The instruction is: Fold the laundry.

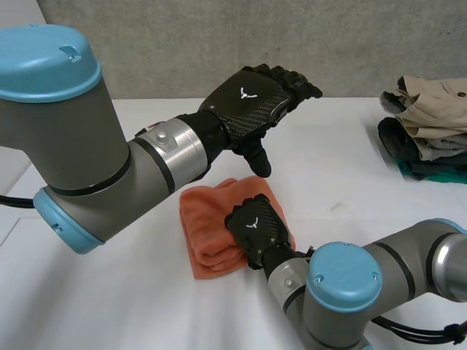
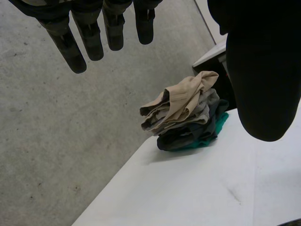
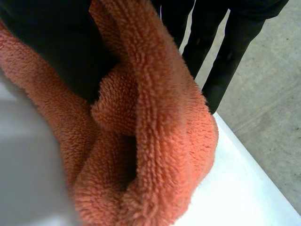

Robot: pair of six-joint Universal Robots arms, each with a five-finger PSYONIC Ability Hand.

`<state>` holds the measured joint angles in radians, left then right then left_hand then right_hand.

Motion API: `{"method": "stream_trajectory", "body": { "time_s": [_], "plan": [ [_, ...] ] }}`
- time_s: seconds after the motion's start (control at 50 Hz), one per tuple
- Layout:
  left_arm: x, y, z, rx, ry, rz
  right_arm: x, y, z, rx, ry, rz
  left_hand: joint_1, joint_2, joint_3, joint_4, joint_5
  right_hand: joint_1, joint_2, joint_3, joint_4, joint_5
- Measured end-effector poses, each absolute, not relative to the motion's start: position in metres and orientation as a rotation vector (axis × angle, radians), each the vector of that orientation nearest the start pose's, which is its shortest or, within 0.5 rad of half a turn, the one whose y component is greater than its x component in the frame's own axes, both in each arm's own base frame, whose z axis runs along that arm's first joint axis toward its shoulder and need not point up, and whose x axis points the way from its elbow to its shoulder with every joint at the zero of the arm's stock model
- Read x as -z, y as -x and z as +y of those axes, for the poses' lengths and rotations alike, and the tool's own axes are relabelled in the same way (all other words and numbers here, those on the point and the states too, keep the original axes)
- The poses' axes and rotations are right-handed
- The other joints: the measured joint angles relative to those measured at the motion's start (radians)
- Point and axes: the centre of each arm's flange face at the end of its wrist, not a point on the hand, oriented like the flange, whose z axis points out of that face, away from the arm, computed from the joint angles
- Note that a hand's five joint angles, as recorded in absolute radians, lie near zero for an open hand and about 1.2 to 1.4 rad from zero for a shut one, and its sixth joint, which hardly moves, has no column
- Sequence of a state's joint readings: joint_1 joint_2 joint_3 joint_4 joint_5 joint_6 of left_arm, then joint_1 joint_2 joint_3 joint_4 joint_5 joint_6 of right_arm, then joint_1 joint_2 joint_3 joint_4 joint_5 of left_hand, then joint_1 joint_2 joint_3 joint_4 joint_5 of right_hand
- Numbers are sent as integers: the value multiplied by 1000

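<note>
I am holding my left hand (image 1: 252, 102) up in the air above the white table (image 1: 328, 168), well clear of its surface, with my left arm (image 1: 73, 146) reaching in from the side and bent at the elbow. The back of that hand is facing up and its fingers are stretching forward, loosely straight and side by side, while the thumb is pointing down toward the orange towel (image 1: 208, 226) without touching it. In the left wrist view those fingers (image 2: 66, 42) are hanging straight with small gaps between them and the thumb is standing well apart from them, so this hand is spread and holding nothing.

Beyond its fingertips a pile of folded clothes (image 2: 186, 113) is sitting near the table's far edge (image 2: 211, 188), a beige garment on top, grey, dark and green ones beneath. In the head view that pile (image 1: 430, 124) is lying well apart from the towel.

My right arm (image 1: 350, 284) is coming in low from the near edge, and my right hand (image 1: 257, 230) is resting on the near right part of the towel, back of the hand upward. The towel is lying bunched and partly folded on the table between my two arms. In the right wrist view the fleecy cloth (image 3: 155, 141) is wrapping over my thumb (image 3: 51, 47), and my fingers are lying straight on its other side, so I am pinching a thick fold of the towel between thumb and fingers, just above the table (image 3: 244, 188).
</note>
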<state>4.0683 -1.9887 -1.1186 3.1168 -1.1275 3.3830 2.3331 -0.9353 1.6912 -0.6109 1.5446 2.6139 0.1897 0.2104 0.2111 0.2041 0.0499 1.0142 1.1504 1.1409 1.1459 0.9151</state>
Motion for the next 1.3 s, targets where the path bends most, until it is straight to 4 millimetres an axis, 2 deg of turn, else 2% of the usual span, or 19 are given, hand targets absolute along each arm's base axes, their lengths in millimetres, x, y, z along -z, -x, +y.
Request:
{"method": "stream_trajectory", "body": {
  "time_s": [0.08, 0.2, 0.3, 0.4, 0.46, 0.52, 0.62, 0.64, 0.8, 1.0, 1.3],
  "plan": [
    [-299, 374, -216, -1737, 1156, -1471, -109, -362, -186, 1955, 1355, 1770, 0, 0, 0, 0, 0, 0, 6, 21, 42, 15],
    [-309, 374, -220, -1759, 1129, -1454, -130, -366, -208, 2040, 1289, 1738, 0, 0, 0, 0, 0, 0, 6, 21, 42, 15],
    [-316, 373, -222, -1769, 1100, -1443, -138, -364, -222, 2051, 1286, 1728, 0, 0, 0, 0, 0, 0, 6, 21, 42, 19],
    [-316, 372, -223, -1761, 1088, -1451, -132, -359, -219, 1968, 1332, 1766, 0, 0, 0, 0, 0, 0, 5, 19, 37, 21],
    [-311, 371, -225, -1749, 1085, -1472, -121, -351, -213, 1868, 1372, 1839, 0, 0, 0, 0, 0, 0, 0, -15, -21, 21],
    [-307, 368, -227, -1741, 1082, -1491, -115, -344, -213, 1826, 1383, 1889, 0, 0, 0, 0, 0, -13, -96, -101, -97, -24],
    [-303, 366, -230, -1736, 1079, -1510, -110, -332, -216, 1801, 1387, 1951, 0, 0, 0, 0, 0, -468, -618, -603, -609, -558],
    [-303, 366, -231, -1735, 1078, -1513, -110, -330, -216, 1798, 1387, 1960, 0, 0, 0, 0, 0, -507, -658, -645, -652, -601],
    [-303, 366, -231, -1735, 1074, -1511, -108, -324, -212, 1779, 1383, 1985, 0, 0, 0, 0, 0, -567, -689, -671, -688, -657],
    [-304, 367, -230, -1733, 1076, -1507, -108, -326, -209, 1777, 1382, 1968, 0, 0, 0, 0, 0, -571, -693, -673, -701, -668],
    [-303, 367, -230, -1732, 1075, -1510, -108, -341, -226, 1859, 1368, 1906, 0, 0, 0, 0, 0, -550, -689, -665, -659, -610]
  ]
}}
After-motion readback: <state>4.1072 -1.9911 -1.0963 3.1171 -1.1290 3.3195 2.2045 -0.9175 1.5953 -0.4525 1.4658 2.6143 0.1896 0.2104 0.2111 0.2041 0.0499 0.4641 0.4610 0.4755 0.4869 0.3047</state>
